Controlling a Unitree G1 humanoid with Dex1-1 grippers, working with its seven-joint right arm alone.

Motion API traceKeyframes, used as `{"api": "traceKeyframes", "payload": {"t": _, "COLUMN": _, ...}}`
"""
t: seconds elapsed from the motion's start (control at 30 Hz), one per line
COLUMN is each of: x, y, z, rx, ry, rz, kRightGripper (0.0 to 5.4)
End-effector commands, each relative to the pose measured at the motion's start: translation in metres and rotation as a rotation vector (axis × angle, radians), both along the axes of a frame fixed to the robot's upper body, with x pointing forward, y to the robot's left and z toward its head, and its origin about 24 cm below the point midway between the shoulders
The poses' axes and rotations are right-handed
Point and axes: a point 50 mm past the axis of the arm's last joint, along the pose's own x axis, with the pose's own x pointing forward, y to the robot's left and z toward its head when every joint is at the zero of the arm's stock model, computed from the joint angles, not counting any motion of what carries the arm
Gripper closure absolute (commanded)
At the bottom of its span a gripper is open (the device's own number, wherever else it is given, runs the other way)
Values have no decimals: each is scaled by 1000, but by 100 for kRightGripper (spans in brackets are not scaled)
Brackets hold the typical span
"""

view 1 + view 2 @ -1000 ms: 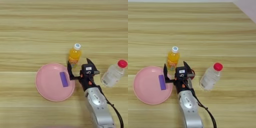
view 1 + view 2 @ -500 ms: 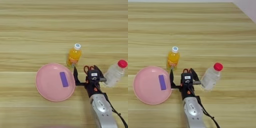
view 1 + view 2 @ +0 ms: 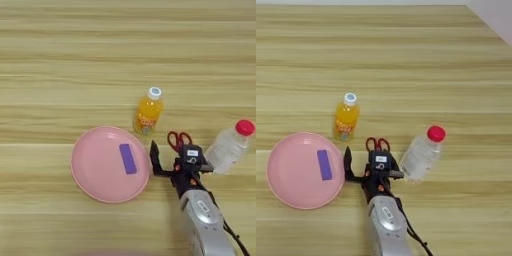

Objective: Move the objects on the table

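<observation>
- While the silver forearm rises from the bottom edge right of centre, the gripper (image 3: 172,162) has drawn back toward the bottom of the frame and now sits low on the counter (image 3: 60,60), its fingers spread wide and holding nothing
- One black finger (image 3: 154,156) stands just beside the right rim of the pink plate (image 3: 90,175); whether it touches the rim I cannot tell. The other side of the gripper lies close to the clear bottle
- A second ago the gripper covered the patch just above it; its retreat has uncovered the red-handled scissors (image 3: 179,141), whose red loops show directly above the gripper body, the blades hidden under it
- The purple rectangle (image 3: 127,158) lies flat on the plate, right of the plate's middle, where it lay before
- The clear bottle (image 3: 227,148) with its red cap (image 3: 244,127) leans at the right edge of the frame, unmoved
- An orange juice bottle (image 3: 148,112) stands upright just above the plate's upper right rim, also unmoved
- My reading: nothing has been shifted in this last second; with the open gripper right over the scissors, they look the likeliest next thing to be picked up
</observation>
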Motion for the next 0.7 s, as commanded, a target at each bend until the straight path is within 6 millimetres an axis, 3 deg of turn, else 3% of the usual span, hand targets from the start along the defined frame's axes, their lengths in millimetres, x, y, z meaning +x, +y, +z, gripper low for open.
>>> {"api": "traceKeyframes", "payload": {"t": 0.03, "x": 16, "y": -2, "z": 12, "rx": 41, "ry": -62, "rz": -9, "kRightGripper": 3}}
{"api": "traceKeyframes", "payload": {"t": 0.7, "x": 21, "y": -15, "z": 6, "rx": 85, "ry": -36, "rz": -76, "kRightGripper": 3}}
